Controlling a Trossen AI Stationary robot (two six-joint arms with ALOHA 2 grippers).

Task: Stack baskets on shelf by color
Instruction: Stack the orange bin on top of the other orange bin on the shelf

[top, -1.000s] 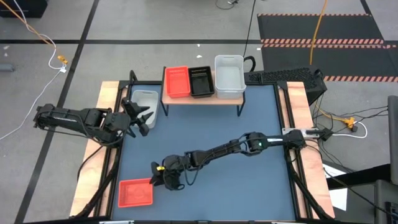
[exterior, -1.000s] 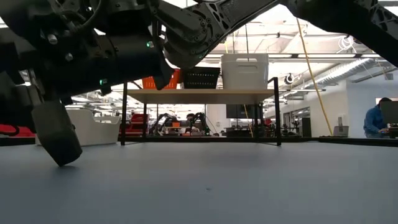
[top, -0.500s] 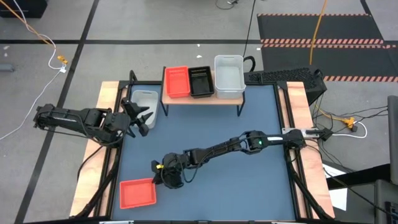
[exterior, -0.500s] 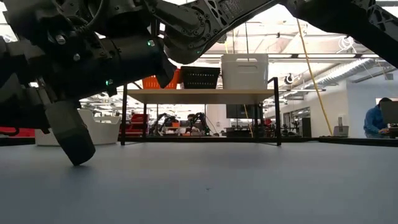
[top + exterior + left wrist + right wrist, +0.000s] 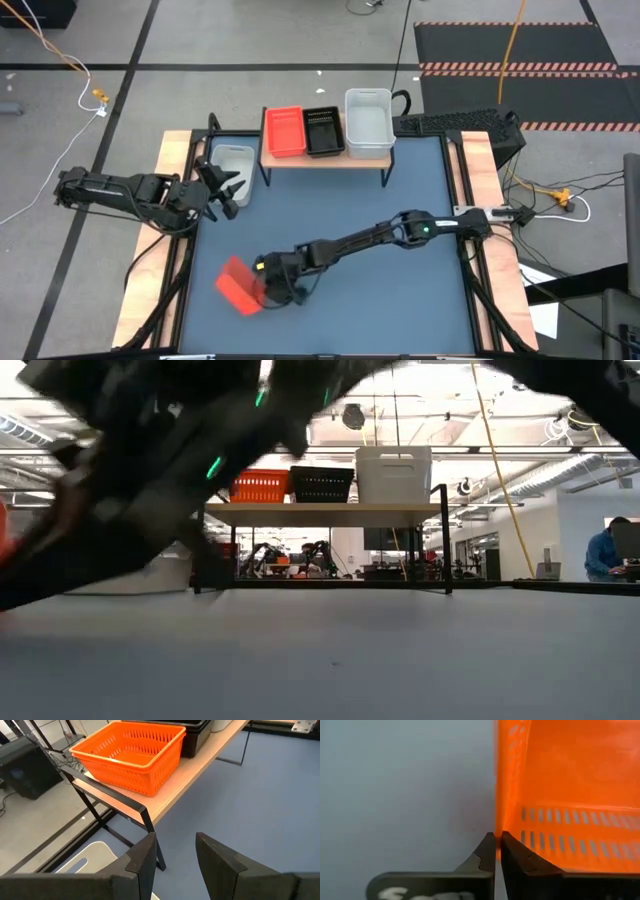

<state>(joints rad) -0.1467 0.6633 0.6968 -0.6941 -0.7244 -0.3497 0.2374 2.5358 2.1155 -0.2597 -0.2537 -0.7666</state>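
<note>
A red basket (image 5: 236, 284) is tilted above the table's near left part, with my right gripper (image 5: 262, 287) shut on it. On the wooden shelf (image 5: 325, 158) at the far edge stand a red basket (image 5: 284, 131), a black basket (image 5: 323, 131) and a white basket (image 5: 368, 122) in a row. Another white basket (image 5: 236, 162) rests on the table left of the shelf. My left gripper (image 5: 228, 190) hovers open just near of that basket, its fingers (image 5: 145, 857) apart with nothing between them. My right gripper pinches a thin side wall of the red basket (image 5: 498, 832) between its two fingertips (image 5: 487, 851), one finger on each side of the wall. It comes at the basket from the table's right side. The basket is tipped; whether its low edge touches the table I cannot tell.
My right arm (image 5: 380, 235) stretches across the middle of the blue table. Wooden side boards (image 5: 175, 150) run along both edges. A bulky black object lies behind the table's far right corner. A person (image 5: 610, 550) sits far off in the room.
My right gripper has taken hold of the red basket, which lay flat at the near left. It has raised that side, so the basket now stands tipped and a little farther toward the table's middle. The right arm has swung across the low view.
</note>
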